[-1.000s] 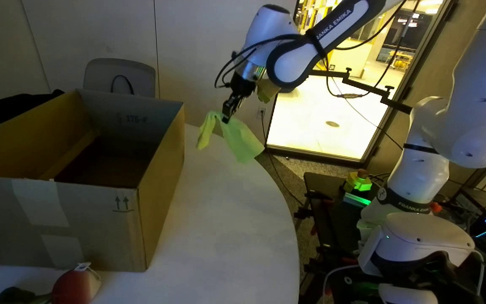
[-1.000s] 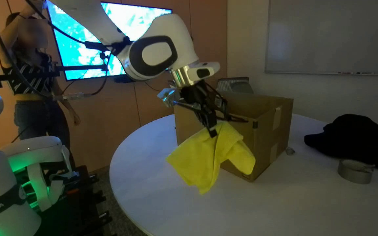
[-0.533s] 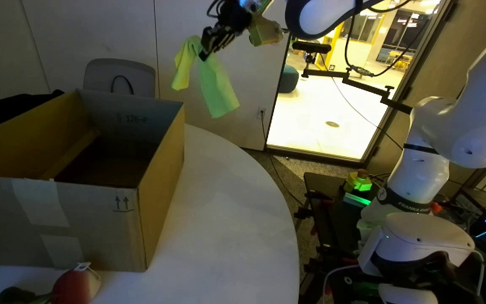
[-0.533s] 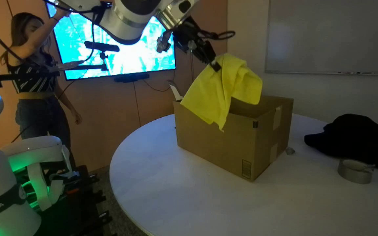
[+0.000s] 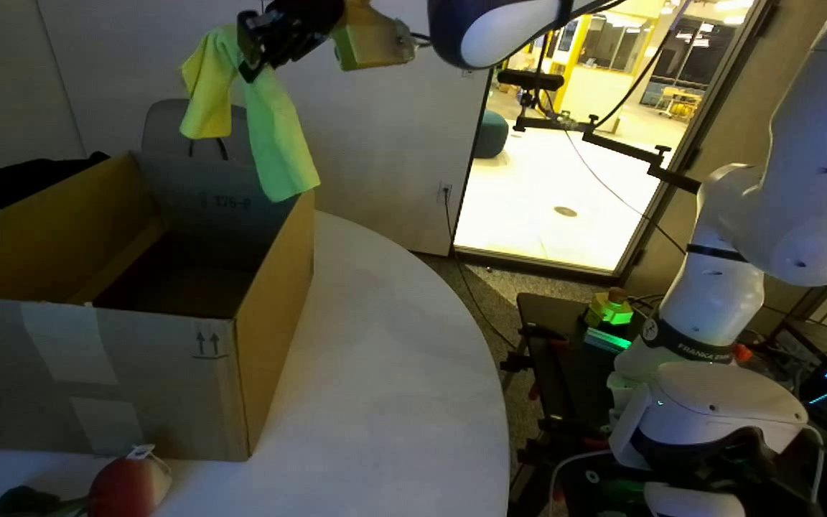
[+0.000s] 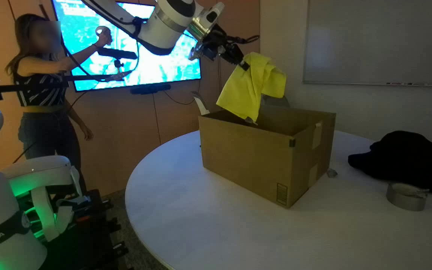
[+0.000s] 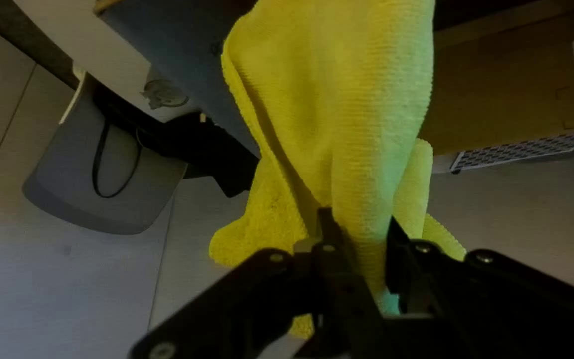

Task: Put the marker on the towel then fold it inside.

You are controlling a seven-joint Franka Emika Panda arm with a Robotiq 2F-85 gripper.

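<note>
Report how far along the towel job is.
Done: the yellow towel hangs clear of the white table. Under way: the hand pinches it, ends drooping, near the cardboard box. Left: likely laying it down, placing the marker, folding; no marker shows, so I can't tell if it's already wrapped.

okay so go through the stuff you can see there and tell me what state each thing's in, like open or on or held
Towel: gripped, aloft, hanging in loose folds
Gripper: closed on the towel
Cardboard box: upright on the table, top open
Wall screen: switched on
Tape roll: lying flat on the table
Black cloth: heaped on the table
Marker: not in sight, state unknown
</note>
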